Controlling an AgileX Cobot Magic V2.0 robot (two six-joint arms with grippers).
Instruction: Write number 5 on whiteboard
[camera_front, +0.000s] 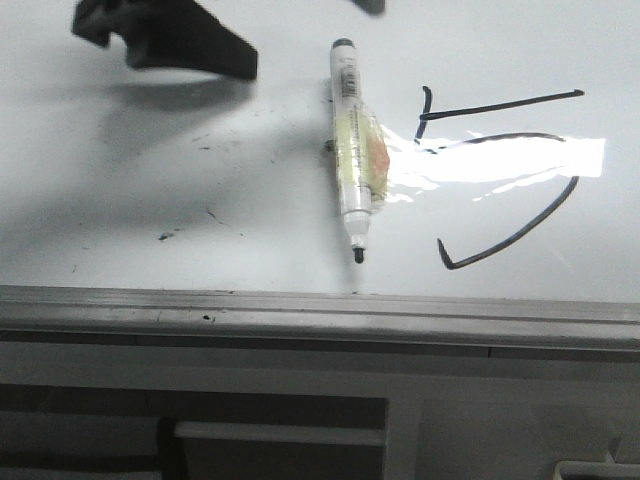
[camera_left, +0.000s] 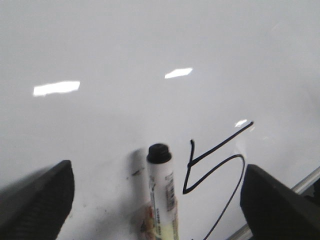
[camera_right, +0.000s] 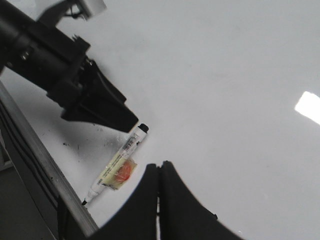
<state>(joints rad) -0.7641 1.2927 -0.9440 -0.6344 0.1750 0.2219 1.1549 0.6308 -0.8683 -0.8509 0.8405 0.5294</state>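
The number 5 (camera_front: 500, 170) is drawn in thin black line on the right part of the whiteboard (camera_front: 150, 200); glare crosses its middle. It also shows in the left wrist view (camera_left: 215, 170). A white marker (camera_front: 352, 150) with a yellow-orange label lies loose on the board left of the 5, uncapped tip toward the front rail. My left gripper (camera_front: 165, 50) hovers at the back left, open and empty; in its wrist view (camera_left: 157, 172) the marker (camera_left: 162, 190) lies between the wide-apart fingers (camera_left: 35, 200). My right gripper (camera_right: 160, 165) is shut and empty above the board, with the marker (camera_right: 117, 167) beside it.
A grey metal edge rail (camera_front: 300, 310) runs along the board's front, with a table frame below. Faint black smudges (camera_front: 165, 236) mark the board left of the marker. The left arm (camera_right: 60, 65) shows in the right wrist view.
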